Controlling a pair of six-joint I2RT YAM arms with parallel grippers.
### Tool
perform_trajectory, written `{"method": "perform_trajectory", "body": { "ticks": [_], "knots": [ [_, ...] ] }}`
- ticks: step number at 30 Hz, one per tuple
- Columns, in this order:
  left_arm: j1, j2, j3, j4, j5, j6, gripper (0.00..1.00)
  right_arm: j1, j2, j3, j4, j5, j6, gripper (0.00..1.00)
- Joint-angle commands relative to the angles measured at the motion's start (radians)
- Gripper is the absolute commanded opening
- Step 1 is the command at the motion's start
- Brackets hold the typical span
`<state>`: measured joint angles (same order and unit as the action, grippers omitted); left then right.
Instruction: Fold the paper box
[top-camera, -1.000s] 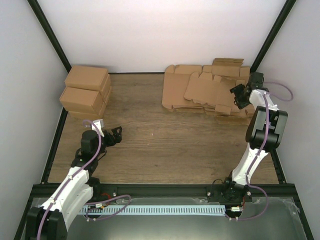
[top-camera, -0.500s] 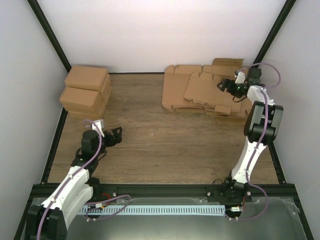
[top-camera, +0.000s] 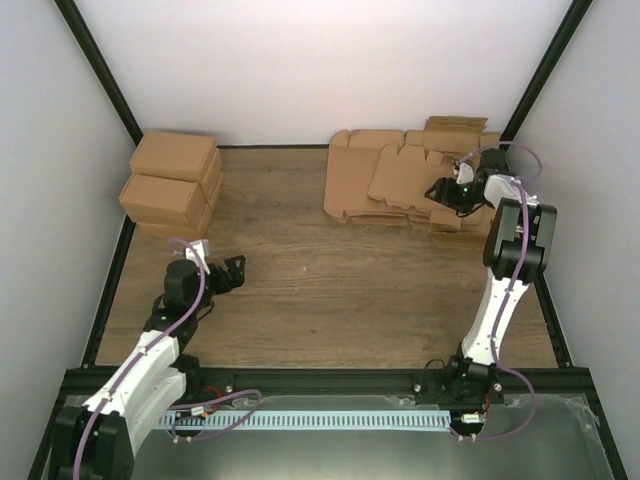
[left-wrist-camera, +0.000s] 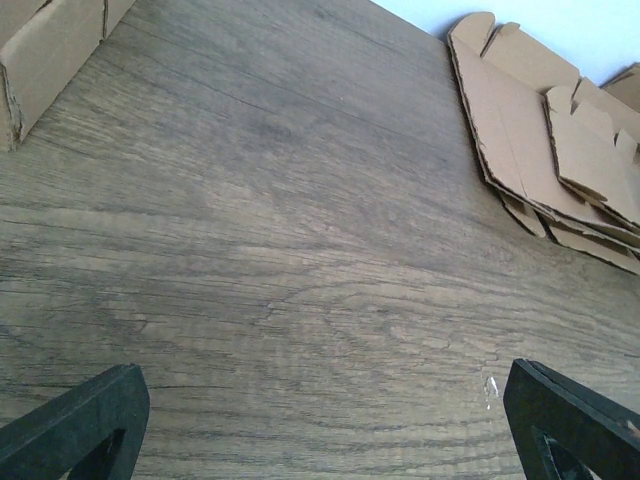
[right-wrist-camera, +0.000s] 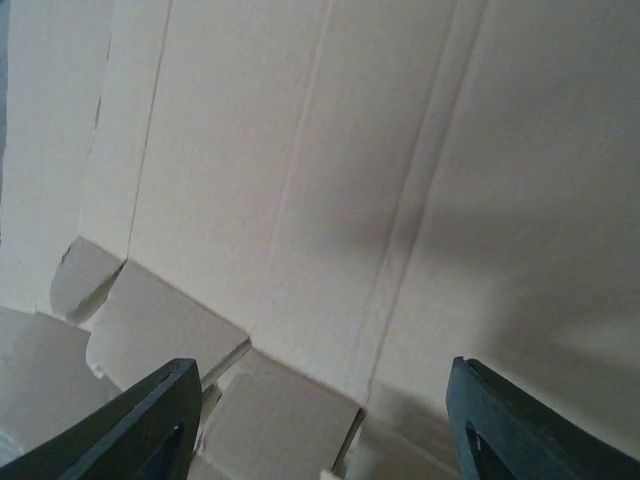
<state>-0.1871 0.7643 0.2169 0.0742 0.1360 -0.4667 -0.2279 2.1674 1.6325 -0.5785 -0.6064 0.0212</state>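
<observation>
At two o'clock on the desk (top-camera: 320, 275), the right hand (top-camera: 443, 191), spread and empty, hangs directly over the flat paper box (top-camera: 400, 180).

table (left-wrist-camera: 250, 250): matt grained wood | paper box (top-camera: 400, 182): smooth matt brown cardboard | folded cartons (top-camera: 170, 185): same cardboard

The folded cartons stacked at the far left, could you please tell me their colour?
The cartons are plain brown, unprinted; the top external view shows them best.
</observation>
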Motion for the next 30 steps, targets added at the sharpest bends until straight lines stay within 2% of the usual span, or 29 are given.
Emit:
{"method": "perform_trajectory", "body": {
  "ticks": [1, 5, 16, 22, 24, 26, 28, 30],
  "knots": [
    [-0.005, 0.003, 0.014, 0.024, 0.012, 0.015, 1.0, 0.016, -0.085, -0.047, -0.049, -0.004, -0.026, 0.67],
    [-0.005, 0.0, 0.011, 0.029, 0.009, 0.016, 1.0, 0.019, -0.147, -0.116, -0.072, 0.045, -0.032, 0.58],
    [-0.006, -0.005, 0.01, 0.03, 0.014, 0.016, 1.0, 0.068, -0.264, -0.181, -0.106, 0.282, -0.026, 0.47],
    [-0.006, -0.006, 0.01, 0.029, 0.014, 0.016, 1.0, 0.077, -0.29, -0.188, -0.055, 0.441, 0.021, 0.49],
    [-0.006, -0.008, 0.01, 0.027, 0.011, 0.016, 1.0, 0.075, -0.3, -0.19, -0.019, 0.467, 0.025, 0.56],
    [-0.006, -0.011, 0.01, 0.024, 0.007, 0.016, 1.0, 0.055, -0.316, -0.235, 0.058, 0.321, 0.0, 0.7],
    [-0.006, -0.013, 0.01, 0.023, 0.004, 0.016, 1.0, 0.008, -0.336, -0.292, 0.162, 0.157, 0.032, 0.74],
    [-0.005, -0.013, 0.01, 0.02, 0.004, 0.016, 1.0, -0.018, -0.345, -0.332, 0.215, 0.117, 0.07, 0.74]
  ]
}}
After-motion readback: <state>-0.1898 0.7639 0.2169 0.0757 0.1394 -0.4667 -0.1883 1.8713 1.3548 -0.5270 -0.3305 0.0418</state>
